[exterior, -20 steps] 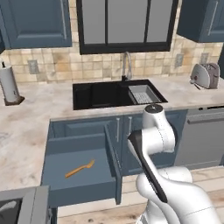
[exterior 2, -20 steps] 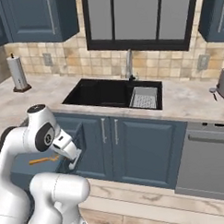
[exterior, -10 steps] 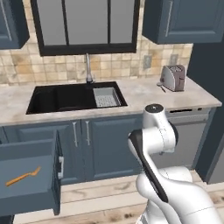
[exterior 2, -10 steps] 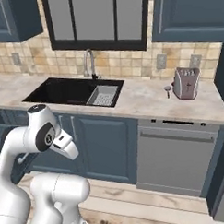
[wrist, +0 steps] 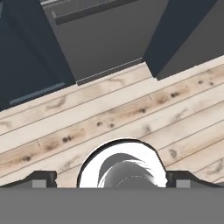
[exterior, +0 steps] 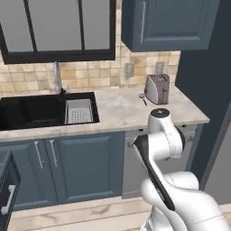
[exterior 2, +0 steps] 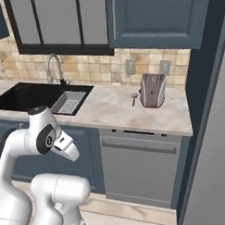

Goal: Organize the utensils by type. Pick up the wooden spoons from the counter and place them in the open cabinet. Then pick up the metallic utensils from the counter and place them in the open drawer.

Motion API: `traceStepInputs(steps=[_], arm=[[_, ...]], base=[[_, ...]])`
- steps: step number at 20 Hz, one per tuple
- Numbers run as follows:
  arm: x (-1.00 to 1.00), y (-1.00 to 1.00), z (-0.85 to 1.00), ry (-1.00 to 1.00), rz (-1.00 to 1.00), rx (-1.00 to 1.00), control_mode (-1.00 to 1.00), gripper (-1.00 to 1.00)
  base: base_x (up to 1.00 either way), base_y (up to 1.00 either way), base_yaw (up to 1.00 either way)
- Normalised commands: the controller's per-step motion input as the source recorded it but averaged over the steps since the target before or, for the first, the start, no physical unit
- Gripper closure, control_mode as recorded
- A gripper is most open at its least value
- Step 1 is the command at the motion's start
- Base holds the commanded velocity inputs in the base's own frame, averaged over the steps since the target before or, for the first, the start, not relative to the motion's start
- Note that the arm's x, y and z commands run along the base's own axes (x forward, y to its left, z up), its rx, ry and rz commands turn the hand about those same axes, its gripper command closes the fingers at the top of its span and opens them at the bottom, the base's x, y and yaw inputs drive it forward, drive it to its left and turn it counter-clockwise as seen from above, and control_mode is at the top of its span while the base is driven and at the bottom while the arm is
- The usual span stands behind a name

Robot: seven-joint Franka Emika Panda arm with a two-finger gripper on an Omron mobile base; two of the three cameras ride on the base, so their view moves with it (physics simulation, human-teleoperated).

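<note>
A short metallic utensil with a dark handle and round silver head lies on the beige counter, just left of the toaster. Above it hangs the dark blue cabinet with a long grey bar handle. A corner of the blue drawer juts out at the far left edge. My gripper is open and points down at the wood floor, its fingertips wide apart with nothing between them. The wooden spoons are out of view.
A silver toaster stands at the counter's right end. The black sink with its faucet lies to the left. A grey dishwasher sits below the counter. A tall dark panel closes the right side.
The whole picture has shifted: the base has driven to the right along the counter. The open drawer with the fork has slid off to the left, and the toaster end has come closer. The gripper stays open.
</note>
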Motion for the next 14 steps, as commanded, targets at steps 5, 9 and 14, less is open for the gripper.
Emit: traceStepInputs(steps=[5, 9, 14], arm=[[0.0, 0.0, 0.0, 0.0, 0.0, 0.0, 1.0, -1.0], [0.0, 0.0, 0.0, 0.0, 0.0, 0.0, 1.0, -1.0], [0.0, 0.0, 0.0, 0.0, 0.0, 0.0, 1.0, -1.0]], base=[[0.77, -0.65, 0.13], [0.87, -0.54, 0.12], [0.74, -0.29, 0.07]])
